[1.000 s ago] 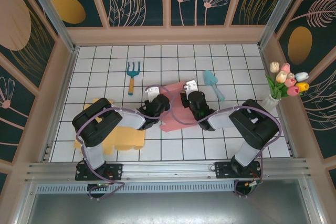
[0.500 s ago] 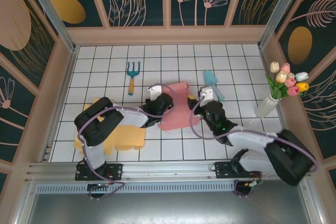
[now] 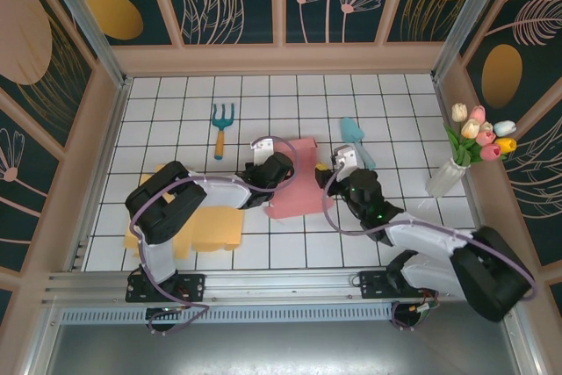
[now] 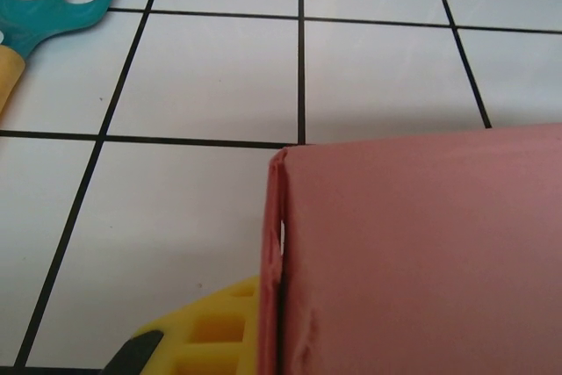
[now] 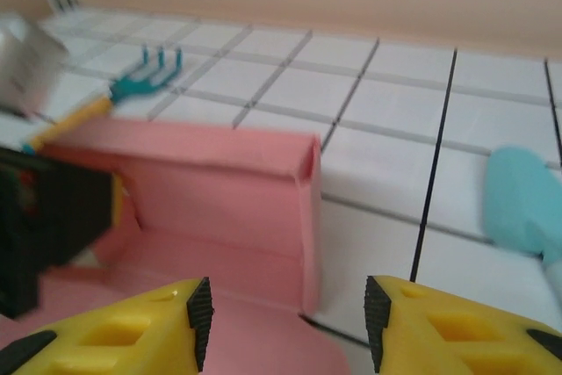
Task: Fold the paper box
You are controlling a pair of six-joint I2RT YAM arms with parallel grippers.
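Mid-frame in top view, pink paper box (image 3: 300, 186) lies on white tiled table (image 3: 176, 111), w/ left gripper (image 3: 283, 167) at its left edge & right gripper (image 3: 327, 171) just off its right edge; rake (image 3: 221, 125) sits upper left, trowel (image 3: 356, 140) upper right. Left wrist view: box wall fills lower right, one yellow finger (image 4: 211, 331) tight against it, so left gripper is pinched on that wall. Right wrist view: right gripper's jaws stand apart w/ nothing btwn them, box's raised wall just beyond, centre-left.
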